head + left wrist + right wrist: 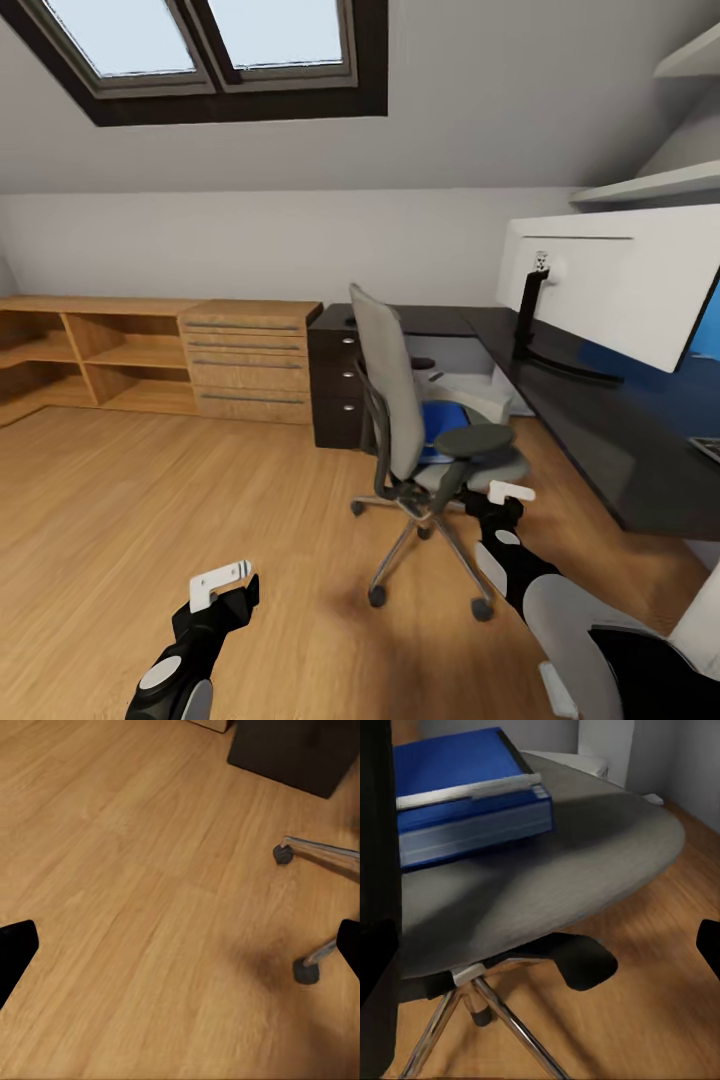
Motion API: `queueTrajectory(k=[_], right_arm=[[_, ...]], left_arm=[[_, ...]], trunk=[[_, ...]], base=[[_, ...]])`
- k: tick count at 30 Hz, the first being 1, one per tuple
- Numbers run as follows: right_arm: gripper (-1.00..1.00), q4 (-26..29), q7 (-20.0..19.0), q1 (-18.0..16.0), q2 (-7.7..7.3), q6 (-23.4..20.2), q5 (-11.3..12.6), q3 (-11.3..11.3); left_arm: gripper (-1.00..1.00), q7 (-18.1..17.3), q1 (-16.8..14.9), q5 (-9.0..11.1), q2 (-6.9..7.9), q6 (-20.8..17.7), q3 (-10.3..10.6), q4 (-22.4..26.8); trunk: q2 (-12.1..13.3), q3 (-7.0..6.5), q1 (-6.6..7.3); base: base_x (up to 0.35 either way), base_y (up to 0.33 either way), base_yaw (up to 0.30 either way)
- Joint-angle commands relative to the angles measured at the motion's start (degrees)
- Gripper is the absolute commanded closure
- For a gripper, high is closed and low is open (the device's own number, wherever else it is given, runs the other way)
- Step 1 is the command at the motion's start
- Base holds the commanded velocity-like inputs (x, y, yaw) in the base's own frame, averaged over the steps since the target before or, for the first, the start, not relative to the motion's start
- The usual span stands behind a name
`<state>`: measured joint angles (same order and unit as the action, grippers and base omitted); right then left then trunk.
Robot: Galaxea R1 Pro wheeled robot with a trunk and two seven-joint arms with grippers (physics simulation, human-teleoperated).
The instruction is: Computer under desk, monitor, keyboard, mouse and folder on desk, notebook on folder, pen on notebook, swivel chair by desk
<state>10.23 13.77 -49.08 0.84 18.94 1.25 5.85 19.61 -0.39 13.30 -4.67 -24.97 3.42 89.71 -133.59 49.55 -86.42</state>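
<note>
The grey swivel chair stands on the wood floor in front of the black desk, its side turned to me. A blue folder lies on its seat; the folder has a pale strip across its top. My right gripper hovers open just short of the chair seat, beside the near armrest. Low over the floor at the left, my left gripper is open and holds nothing. The monitor stands on the desk, white back showing. A keyboard corner pokes in at the right edge. The light grey computer sits under the desk.
A dark three-drawer unit closes the desk's left end, with a light wooden drawer cabinet and open shelves along the wall. Chair casters and chrome legs spread near my left gripper. Wall shelves hang above the monitor.
</note>
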Motion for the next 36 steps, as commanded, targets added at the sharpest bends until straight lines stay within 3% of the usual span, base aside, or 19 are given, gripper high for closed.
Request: queueTrajectory(k=[1, 36], right_arm=[[-1.0, -0.04, -0.17, -0.05, 0.04, 0.26, -0.02, -0.05], [-1.0, -0.03, -0.14, -0.05, 0.04, 0.29, -0.02, 0.03]], left_arm=[[-1.0, 0.52, -0.05, 0.59, 0.02, -0.15, 0.1, 0.03], [-1.0, 0.52, -0.05, 0.68, 0.02, -0.17, 0.1, -0.15]], trunk=[[-0.03, 0.01, 0.02], [-0.03, -1.51, 0.02]], base=[[-0.104, 0.261, 0.256], [-0.01, 0.017, 0.254]])
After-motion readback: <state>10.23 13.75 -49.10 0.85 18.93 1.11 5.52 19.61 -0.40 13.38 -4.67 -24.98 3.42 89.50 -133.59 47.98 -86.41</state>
